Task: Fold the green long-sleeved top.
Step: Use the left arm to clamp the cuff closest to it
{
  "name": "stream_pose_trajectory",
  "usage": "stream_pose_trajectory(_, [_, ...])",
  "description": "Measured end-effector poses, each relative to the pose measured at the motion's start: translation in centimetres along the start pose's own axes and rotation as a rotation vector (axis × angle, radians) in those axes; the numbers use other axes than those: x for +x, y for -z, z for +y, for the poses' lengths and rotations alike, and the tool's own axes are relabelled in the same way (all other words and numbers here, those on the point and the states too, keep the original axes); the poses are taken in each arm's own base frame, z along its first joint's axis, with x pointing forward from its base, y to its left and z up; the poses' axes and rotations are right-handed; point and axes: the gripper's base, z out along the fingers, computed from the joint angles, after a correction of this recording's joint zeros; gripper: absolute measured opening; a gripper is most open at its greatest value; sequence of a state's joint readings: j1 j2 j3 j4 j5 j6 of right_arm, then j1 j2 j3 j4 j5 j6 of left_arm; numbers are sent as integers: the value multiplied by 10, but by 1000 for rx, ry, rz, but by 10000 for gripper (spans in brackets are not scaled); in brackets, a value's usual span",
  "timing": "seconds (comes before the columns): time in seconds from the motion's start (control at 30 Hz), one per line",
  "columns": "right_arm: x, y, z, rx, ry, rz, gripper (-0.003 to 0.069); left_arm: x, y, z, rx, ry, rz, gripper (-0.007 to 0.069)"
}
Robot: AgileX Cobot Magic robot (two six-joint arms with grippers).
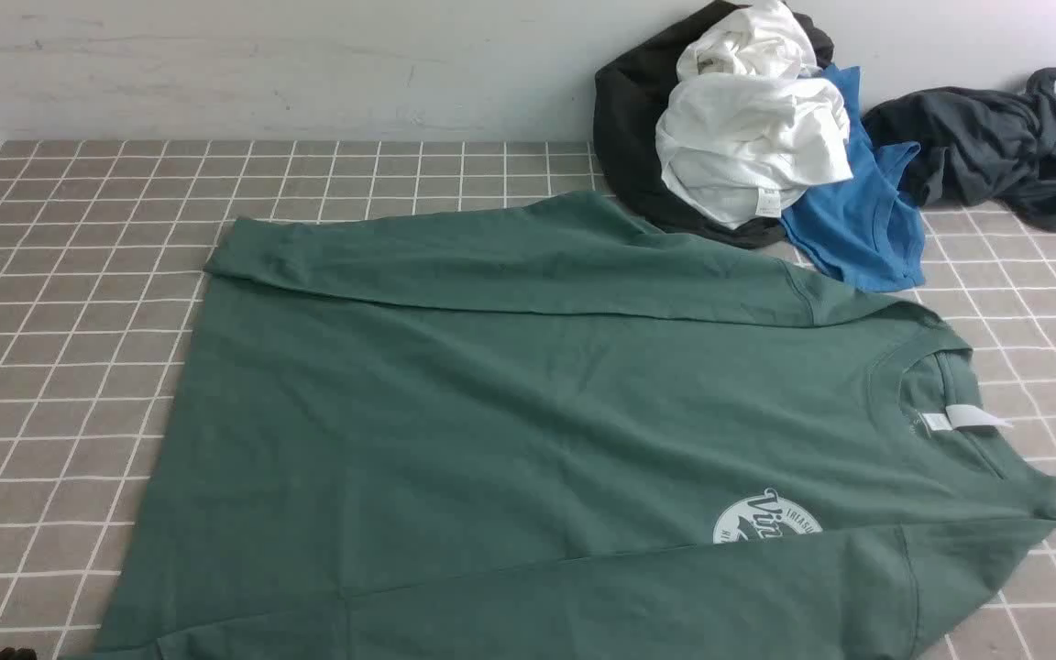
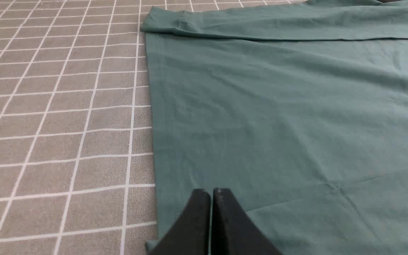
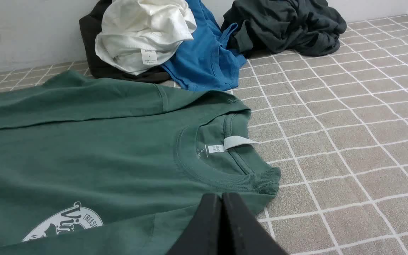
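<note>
Left gripper: jaws pressed together, nothing seen between them, over the top right by its hem; contact with the cloth unclear. Right gripper: jaws also pressed together and empty, over the near shoulder, just short of the collar.

Top lies flat on the gridded worktop, hem to the left, neck to the right, white label sticking out of the collar. Far sleeve is folded across the body. Near sleeve is folded too, covering the lower part of the logo, so the text is only partly readable. The top's near edge is cut off in the front view, where neither gripper can be made out clearly.

Behind, near the wall: white shirt, blue shirt, dark garments, bunched.
</note>
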State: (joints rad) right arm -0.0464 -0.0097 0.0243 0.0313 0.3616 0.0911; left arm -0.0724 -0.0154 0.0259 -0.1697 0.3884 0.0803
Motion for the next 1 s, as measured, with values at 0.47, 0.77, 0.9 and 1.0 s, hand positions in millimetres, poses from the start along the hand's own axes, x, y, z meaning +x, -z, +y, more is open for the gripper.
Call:
stream_pose_trajectory(0.47, [0, 0, 0, 0, 0, 0, -13, 0, 0, 0, 0, 0, 0, -7])
stream_pose_trajectory(0.77, [0, 0, 0, 0, 0, 0, -13, 0, 0, 0, 0, 0, 0, -7])
stream_pose_trajectory(0.9, [0, 0, 0, 0, 0, 0, -13, 0, 0, 0, -4, -19, -1, -7])
stream_pose_trajectory(1.0, [0, 0, 0, 1, 12, 0, -13, -1, 0, 1, -10, -31, -13, -7])
